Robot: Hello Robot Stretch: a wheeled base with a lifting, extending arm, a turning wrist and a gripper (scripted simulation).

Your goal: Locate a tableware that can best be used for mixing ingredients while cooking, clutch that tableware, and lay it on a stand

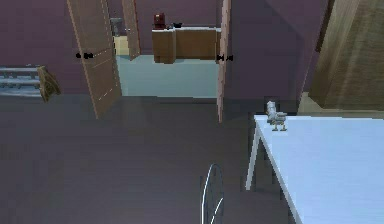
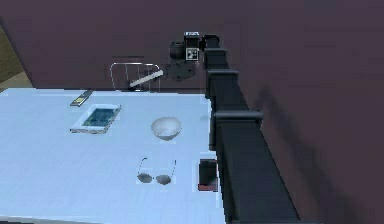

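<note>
A white bowl stands on the white table, right of the middle. The dark arm runs along the table's right edge and past its far end. There the gripper hangs beyond the table, next to a see-through chair. It is farther out than the bowl and a little to its right. I cannot tell whether it holds anything.
On the table lie a flat tablet-like slab, a small remote, glasses and a dark red phone-like item. In the forward view the table's corner bears a small grey figure. An open doorway lies ahead over dark floor.
</note>
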